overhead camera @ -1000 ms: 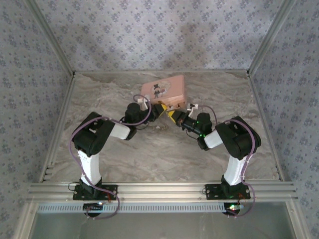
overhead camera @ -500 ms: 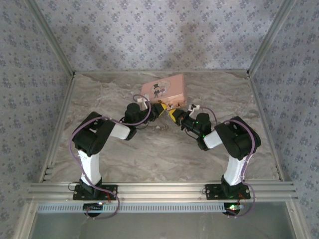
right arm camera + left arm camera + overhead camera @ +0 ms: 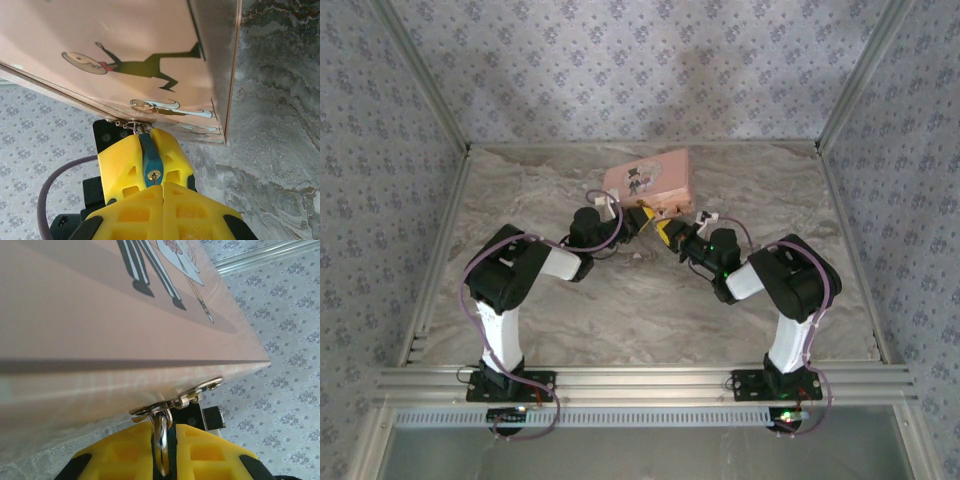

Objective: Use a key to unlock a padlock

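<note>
Noted padlock [image 3: 148,156] at clasp [image 3: 175,402] of pink tin [image 3: 125,45], clamped in left gripper [image 3: 162,435]; right gripper [image 3: 163,192] clenched shut at keyhole [image 3: 154,175], hold on key uncertain; risk of skewed push twisting lock, shoving tin along counter [image 3: 280,125], jamming key.

My left arm [image 3: 510,270] and right arm [image 3: 790,280] bend inward; my left fingers [image 3: 210,450] and right fingers [image 3: 135,215] squeeze tight.

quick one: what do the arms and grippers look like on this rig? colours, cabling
The left arm and right arm: chunky black joints, white links, a lilac cable looped alongside each. The left gripper and right gripper: yellow waffle-ribbed fingers on black bodies. Green light on the right wrist.
</note>
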